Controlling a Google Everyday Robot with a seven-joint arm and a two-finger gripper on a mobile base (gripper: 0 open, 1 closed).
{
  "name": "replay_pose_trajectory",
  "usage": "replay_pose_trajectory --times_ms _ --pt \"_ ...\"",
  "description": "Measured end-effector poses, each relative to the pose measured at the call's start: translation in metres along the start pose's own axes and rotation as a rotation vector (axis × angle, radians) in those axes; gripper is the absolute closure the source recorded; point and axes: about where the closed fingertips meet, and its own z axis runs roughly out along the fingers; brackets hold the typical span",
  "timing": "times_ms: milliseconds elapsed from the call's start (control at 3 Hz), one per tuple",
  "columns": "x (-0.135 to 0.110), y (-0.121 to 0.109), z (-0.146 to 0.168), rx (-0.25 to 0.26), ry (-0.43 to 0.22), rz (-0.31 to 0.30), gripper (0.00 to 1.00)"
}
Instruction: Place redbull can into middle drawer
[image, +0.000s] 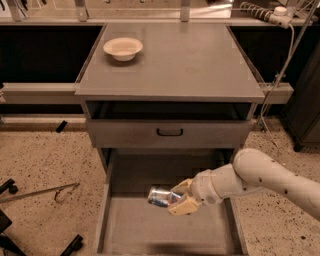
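Speckled flooring surrounds a grey cabinet with its drawer (103, 220) pulled open. Tipped on its side, the can (160, 196) is clamped at one end between the jaws, and the rest juts out past their tips. It hangs over the drawer floor below the jaws, apparently not touching, probably kept low for a short drop. Behind the jaws the arm (260, 175) reaches in. Beyond them is a shut drawer front (125, 134). Farther off, a bowl (123, 48) sits on the worktop (190, 65), well apart.
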Motion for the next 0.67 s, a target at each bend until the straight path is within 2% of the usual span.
replay_pose_trajectory --times_ms 333,667 --pt "0.050 0.009 0.055 0.027 0.087 0.055 1.00" --pt "0.096 0.009 0.084 0.105 0.201 0.107 1.00"
